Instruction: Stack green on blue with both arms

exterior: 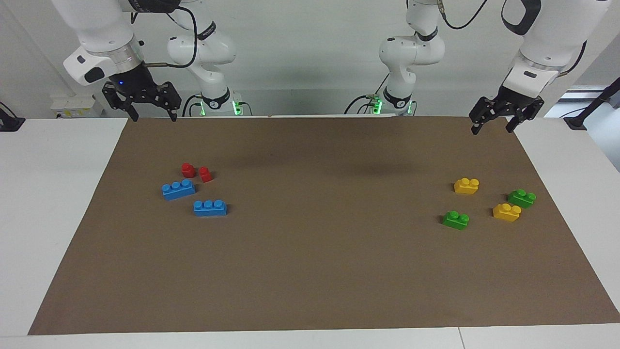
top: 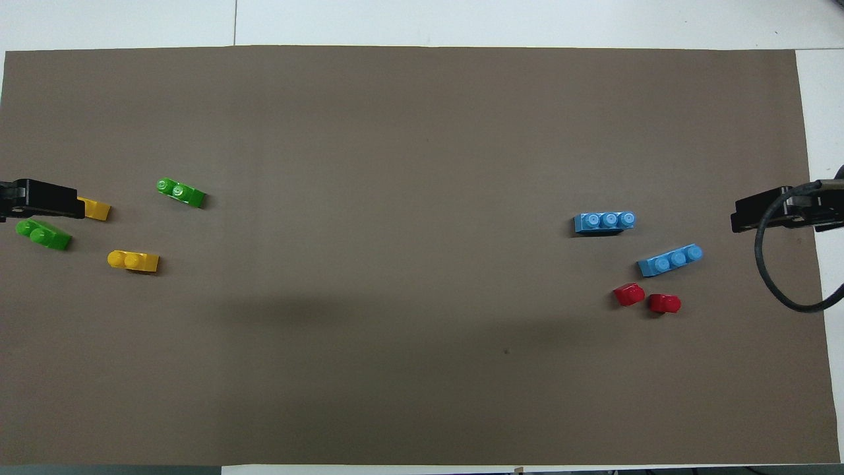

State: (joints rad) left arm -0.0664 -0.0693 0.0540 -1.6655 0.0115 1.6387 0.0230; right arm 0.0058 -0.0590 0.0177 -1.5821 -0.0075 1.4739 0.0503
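Two red bricks [exterior: 196, 172] and two yellow bricks [exterior: 486, 198] lie on brown paper [exterior: 319, 271].

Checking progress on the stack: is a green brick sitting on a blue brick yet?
No: both green bricks lie on the brown mat at the left arm's end, apart from both blue bricks.

Two bright green bricks [exterior: 456, 220] [exterior: 521, 198]; two blue bricks [exterior: 178, 189] [exterior: 209, 207]; two yellow bricks [exterior: 466, 185] [exterior: 506, 212]; two red bricks [exterior: 188, 169] [exterior: 206, 174]. Plain brown mat [exterior: 319, 261], white table [exterior: 48, 203].
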